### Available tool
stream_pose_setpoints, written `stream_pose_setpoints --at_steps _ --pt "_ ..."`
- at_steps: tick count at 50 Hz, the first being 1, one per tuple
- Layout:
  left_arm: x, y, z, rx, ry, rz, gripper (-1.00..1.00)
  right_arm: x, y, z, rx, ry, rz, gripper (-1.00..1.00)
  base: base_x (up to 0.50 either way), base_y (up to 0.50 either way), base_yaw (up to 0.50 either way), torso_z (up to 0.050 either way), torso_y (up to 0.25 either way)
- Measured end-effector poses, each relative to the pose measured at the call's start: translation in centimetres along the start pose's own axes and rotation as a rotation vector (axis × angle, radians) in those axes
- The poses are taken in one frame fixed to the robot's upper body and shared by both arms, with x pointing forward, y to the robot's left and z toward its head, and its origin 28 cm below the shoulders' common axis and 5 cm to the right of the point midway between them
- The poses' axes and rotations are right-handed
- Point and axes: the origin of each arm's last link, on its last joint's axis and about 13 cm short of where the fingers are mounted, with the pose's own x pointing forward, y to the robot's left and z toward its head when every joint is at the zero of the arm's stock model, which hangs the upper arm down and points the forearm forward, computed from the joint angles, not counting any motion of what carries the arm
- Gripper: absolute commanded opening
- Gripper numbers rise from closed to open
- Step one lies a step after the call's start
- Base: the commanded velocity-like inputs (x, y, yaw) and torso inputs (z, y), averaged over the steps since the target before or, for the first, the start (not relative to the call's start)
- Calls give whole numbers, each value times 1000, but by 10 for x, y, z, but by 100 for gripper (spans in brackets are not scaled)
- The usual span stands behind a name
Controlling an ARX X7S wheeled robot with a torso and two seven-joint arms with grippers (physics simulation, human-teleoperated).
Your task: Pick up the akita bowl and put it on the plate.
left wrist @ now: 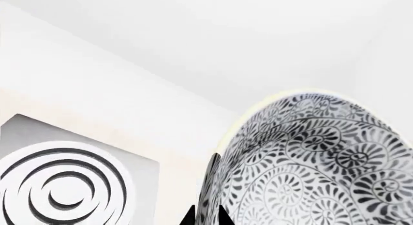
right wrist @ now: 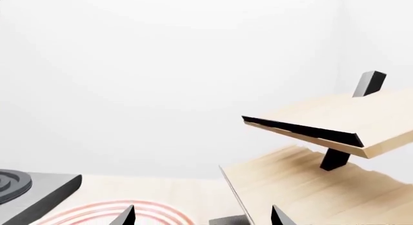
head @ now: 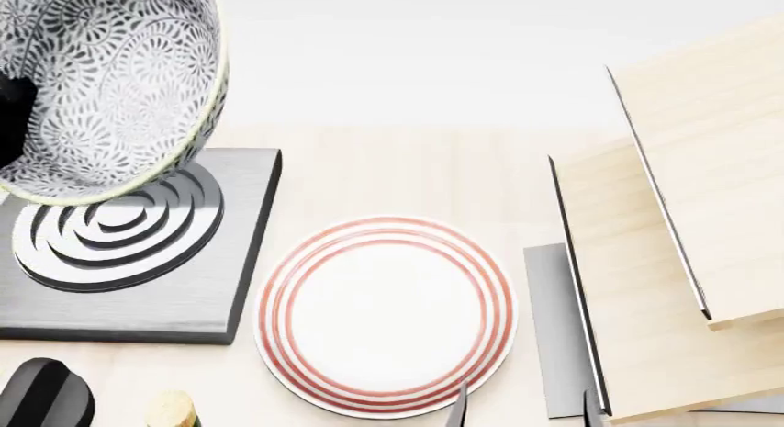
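Observation:
The akita bowl [head: 110,87] hangs tilted in the air at the far left, above the dark burner, its grey-black floral pattern showing inside and out. My left gripper [left wrist: 206,216] is shut on the bowl's rim [left wrist: 213,186], with one black fingertip on each side of the wall. The plate [head: 384,315], white with red rings, lies flat on the wooden table to the right of the burner, with nothing on it. My right gripper [head: 524,410] is open and holds nothing, low over the table at the plate's near right edge. The plate [right wrist: 96,213] shows beside one fingertip in the right wrist view.
A dark square burner [head: 123,252] with raised rings sits left of the plate, under the bowl. A two-tier wooden shelf [head: 686,216] fills the right side. A black object [head: 43,395] and a cork-like top [head: 172,410] sit at the near left edge.

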Motion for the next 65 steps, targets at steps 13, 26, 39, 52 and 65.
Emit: stream_pose_setpoints --at_steps 13,26,39,52,65 --pt "31 -13 -6 -53 102 37 -100 -1 1 -3 2 10 8 100 0 0 0 0 1" --pt "58 -19 -19 -107 203 75 -100 -2 2 -5 5 16 14 100 0 0 0 0 0" --pt "77 -25 -29 -70 311 114 -100 -2 2 -7 9 21 15 100 0 0 0 0 1" --pt "91 -29 -37 -32 417 129 -100 -3 2 -9 15 28 16 100 0 0 0 0 1" --pt "103 -32 -43 -4 474 144 -100 -3 2 -12 16 36 17 100 0 0 0 0 0"
